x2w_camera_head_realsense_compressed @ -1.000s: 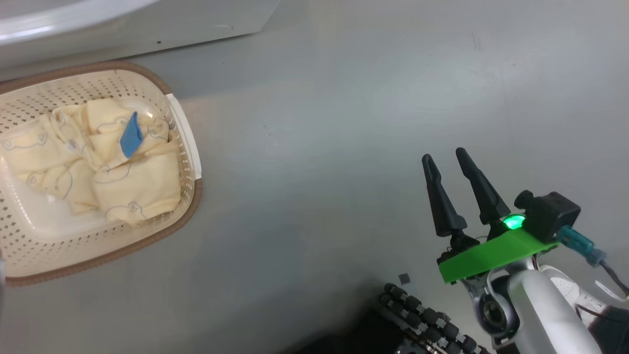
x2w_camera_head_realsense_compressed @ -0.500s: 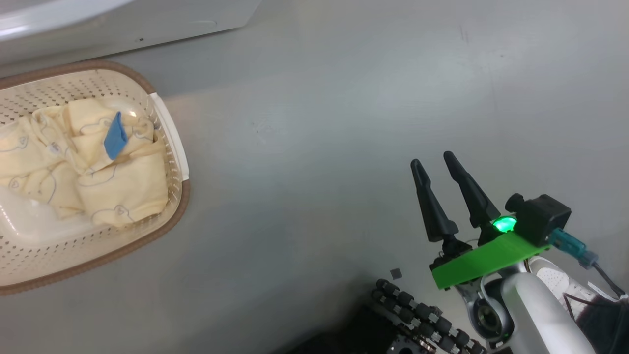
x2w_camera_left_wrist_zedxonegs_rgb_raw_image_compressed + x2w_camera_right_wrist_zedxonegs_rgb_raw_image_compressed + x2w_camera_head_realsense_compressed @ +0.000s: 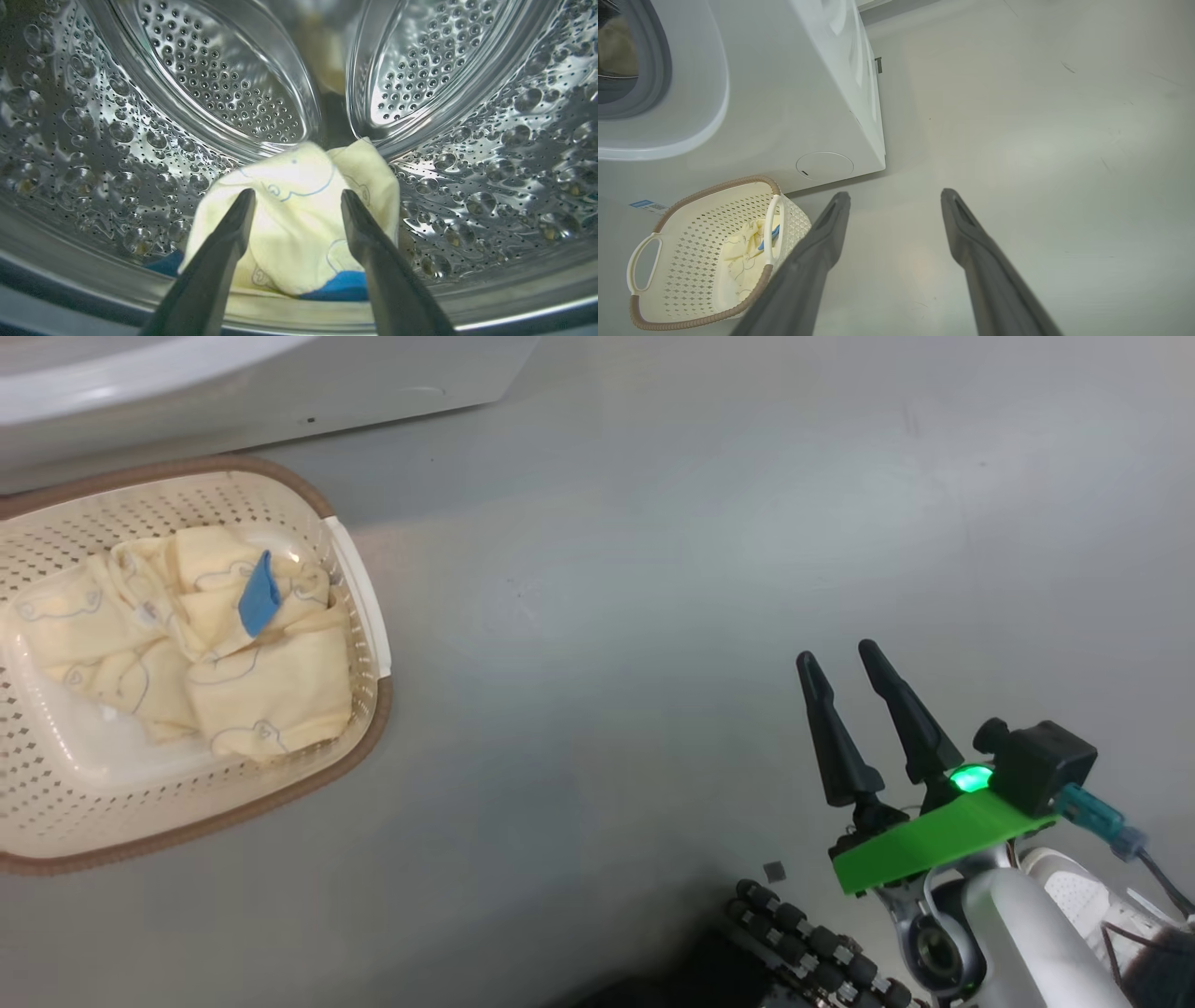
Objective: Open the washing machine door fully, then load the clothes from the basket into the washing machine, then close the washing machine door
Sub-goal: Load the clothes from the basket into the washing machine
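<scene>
My left gripper (image 3: 297,196) is open inside the washing machine's steel drum (image 3: 93,140). A pale yellow cloth (image 3: 294,219) with blue trim lies loose on the drum's bottom just beyond its fingers. More of the clothes (image 3: 187,644) lie in the cream basket (image 3: 280,793) on the floor before the white washing machine (image 3: 280,392). My right gripper (image 3: 837,658) hangs open and empty over the floor, well to the right of the basket (image 3: 714,186). From the right wrist, the machine (image 3: 784,93) shows its grey gasket (image 3: 658,56) uncovered. The washing machine door is out of view.
My own base with its black rollers (image 3: 812,943) sits at the lower right. Grey floor (image 3: 653,569) stretches between the basket and my right arm. A round cover (image 3: 824,165) and a blue sticker (image 3: 644,204) mark the machine's lower front.
The head view has swung a little right and back again. The basket, its clothes and my open right gripper keep their places relative to each other.
</scene>
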Controlling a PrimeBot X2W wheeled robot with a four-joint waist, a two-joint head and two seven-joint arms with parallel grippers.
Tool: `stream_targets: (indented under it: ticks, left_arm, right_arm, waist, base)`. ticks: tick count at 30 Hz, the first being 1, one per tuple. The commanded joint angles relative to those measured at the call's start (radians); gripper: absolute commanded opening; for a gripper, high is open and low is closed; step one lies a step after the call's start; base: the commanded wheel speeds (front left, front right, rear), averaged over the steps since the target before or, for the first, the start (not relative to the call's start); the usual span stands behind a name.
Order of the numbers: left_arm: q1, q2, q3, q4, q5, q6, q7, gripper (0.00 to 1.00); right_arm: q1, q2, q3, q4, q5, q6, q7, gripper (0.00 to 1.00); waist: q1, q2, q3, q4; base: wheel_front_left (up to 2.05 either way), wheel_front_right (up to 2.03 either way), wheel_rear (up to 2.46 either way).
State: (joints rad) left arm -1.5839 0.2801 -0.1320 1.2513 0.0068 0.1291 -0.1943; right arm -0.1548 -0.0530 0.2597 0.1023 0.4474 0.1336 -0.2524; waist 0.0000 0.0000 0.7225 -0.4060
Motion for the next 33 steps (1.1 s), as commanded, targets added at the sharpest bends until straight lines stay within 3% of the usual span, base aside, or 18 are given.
stream_targets:
  ticks: [1, 23, 33]
  left_arm:
    - [-0.032, 0.022, -0.004, -0.025, 0.002, 0.0, 0.001, 1.0]
    - [0.131, -0.148, 0.011, 0.022, -0.108, -0.059, -0.049, 1.0]
    - [0.249, -0.209, -0.014, -0.082, -0.132, -0.094, -0.067, 1.0]
  right_arm:
    - [0.024, -0.012, 0.01, -0.024, -0.001, -0.003, -0.009, 1.0]
    - [0.013, -0.027, -0.016, -0.011, -0.016, -0.003, -0.009, 1.0]
    - [-0.006, -0.039, -0.051, -0.023, -0.031, -0.003, -0.009, 1.0]
  waist:
    - [0.0, 0.0, -0.006, 0.009]
    - [0.0, 0.0, -0.174, 0.133]
    - [0.0, 0.0, -0.2, 0.213]
  base:
    - [0.0, 0.0, 0.0]
    - [0.0, 0.0, 0.0]
    - [0.0, 0.0, 0.0]
